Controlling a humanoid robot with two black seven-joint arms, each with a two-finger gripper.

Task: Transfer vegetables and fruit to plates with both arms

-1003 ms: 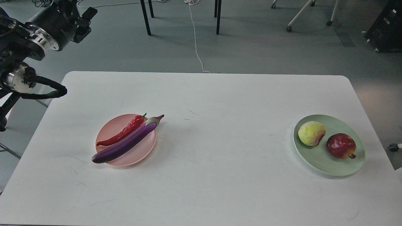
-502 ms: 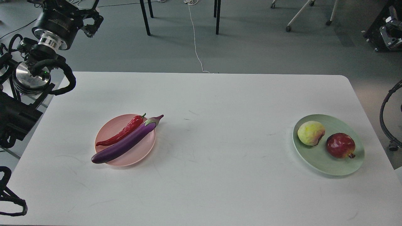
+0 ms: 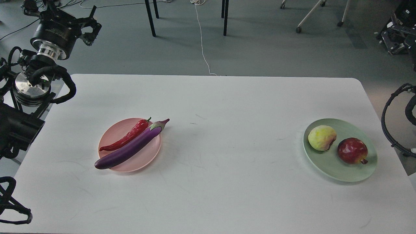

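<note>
The purple eggplant (image 3: 130,148) and the red chili pepper (image 3: 126,136) lie side by side on the pink plate (image 3: 143,162), left of the table's middle. The yellow-green fruit (image 3: 321,138) and the dark red pomegranate (image 3: 352,150) sit on the mint green plate (image 3: 344,172) at the right. My left gripper (image 3: 63,14) is raised beyond the table's far left corner, far from the pink plate; its fingers cannot be told apart. My right gripper (image 3: 396,34) is dark and small at the top right edge, off the table.
The white table (image 3: 227,107) has rounded far corners. My right arm's black cable loop (image 3: 388,123) hangs just past the table's right edge. Black chair legs (image 3: 225,18), a white cable (image 3: 203,42) and a wheeled chair base (image 3: 308,18) are on the floor behind.
My left arm has moved only a little and is still at the far left. My right arm's cable loop and gripper have come into view at the right edge. The food has not moved.
</note>
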